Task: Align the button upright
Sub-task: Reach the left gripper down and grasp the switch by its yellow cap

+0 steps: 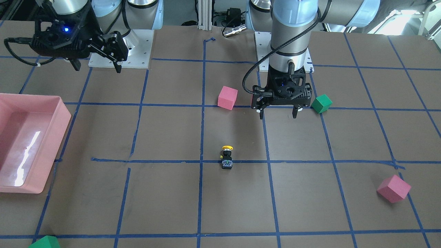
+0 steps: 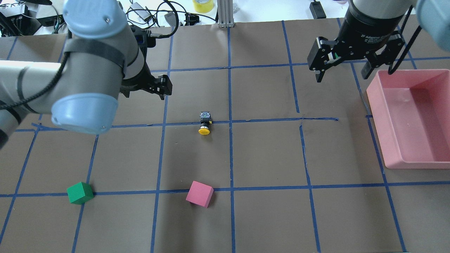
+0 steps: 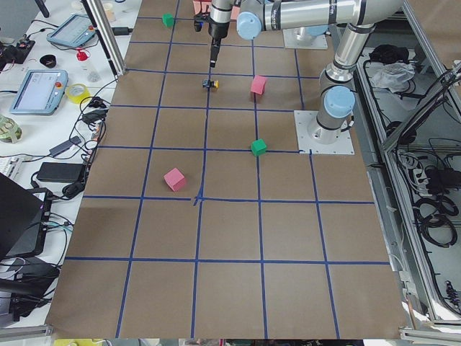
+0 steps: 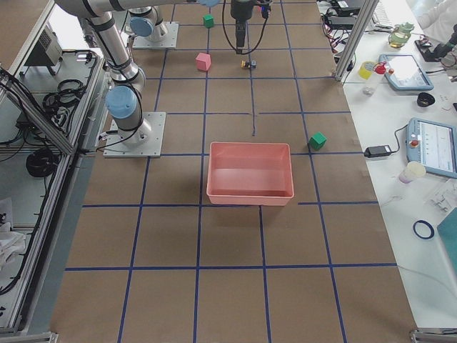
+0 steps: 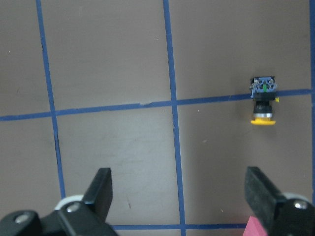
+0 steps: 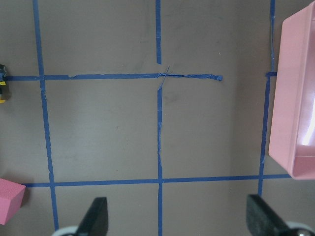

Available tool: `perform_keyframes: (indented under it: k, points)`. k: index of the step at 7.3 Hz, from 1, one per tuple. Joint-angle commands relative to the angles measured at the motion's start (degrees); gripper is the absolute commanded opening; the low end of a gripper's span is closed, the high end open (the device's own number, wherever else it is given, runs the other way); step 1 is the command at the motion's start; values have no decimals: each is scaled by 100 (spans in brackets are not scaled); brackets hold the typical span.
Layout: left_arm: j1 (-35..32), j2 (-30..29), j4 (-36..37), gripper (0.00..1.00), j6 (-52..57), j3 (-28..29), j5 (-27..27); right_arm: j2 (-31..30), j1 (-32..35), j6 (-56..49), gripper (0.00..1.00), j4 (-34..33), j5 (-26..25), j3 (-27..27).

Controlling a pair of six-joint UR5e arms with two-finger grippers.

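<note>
The button (image 1: pixel 226 156) lies on its side on a blue tape line at the middle of the table. Its yellow cap points toward the robot. It also shows in the overhead view (image 2: pixel 204 123) and at the upper right of the left wrist view (image 5: pixel 262 101). My left gripper (image 1: pixel 278 113) is open and empty, and hovers above the table to the button's left and nearer the robot. In the left wrist view its fingers (image 5: pixel 101 189) stand wide apart. My right gripper (image 2: pixel 341 76) is open and empty, high beside the pink bin.
A pink bin (image 2: pixel 379 130) stands on the robot's right. One pink cube (image 1: pixel 227 97) and one green cube (image 1: pixel 321 103) flank the left gripper. Another pink cube (image 1: pixel 393 188) and another green cube (image 1: pixel 44 243) lie at the far side.
</note>
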Motion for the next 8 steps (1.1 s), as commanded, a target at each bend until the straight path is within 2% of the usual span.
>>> perform_keyframes:
  k: [1,5,8]
  points:
    - [-322,-109,2123,95,-858,-1172,72,17,19,8,100,-154,1,55]
    - [-797,-635,5140,95,-1527,-2476,370,17,10,8,100,-128,1,73]
    - [-1219,-1583,6550,86,-1897,-2619,545,26,10,8,100,-127,1,73]
